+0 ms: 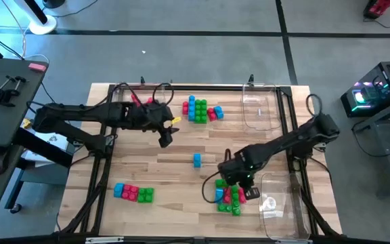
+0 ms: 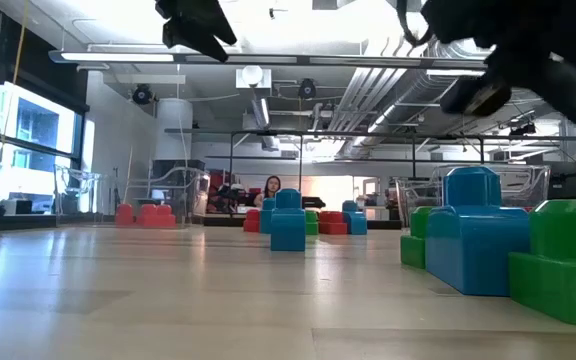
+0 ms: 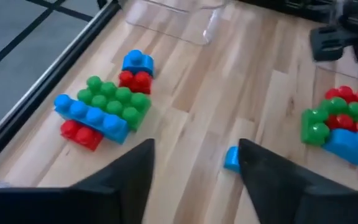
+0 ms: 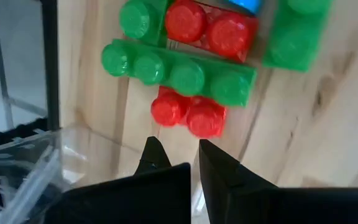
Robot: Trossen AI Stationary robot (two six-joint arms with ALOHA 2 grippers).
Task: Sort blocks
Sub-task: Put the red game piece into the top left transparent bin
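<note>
a light wooden table is sitting on a grey floor, with a long open room showing beyond it in the low view, where a person is sitting far back. the blocks are lying in several groups: a far cluster of blue, green and red blocks near the table's back edge, a single blue block alone near the middle, a short blue, red and green bar near the front left, and a front-right pile just beside a clear tray. a second clear tray is resting at the back right. the left gripper is hanging above bare wood between the far cluster and the single blue block, its fingers spread apart and holding nothing. the right gripper is hovering over the front-right pile, its fingers nearly together with only a narrow gap, empty, just short of a small red block beside a four-stud green bar.
</note>
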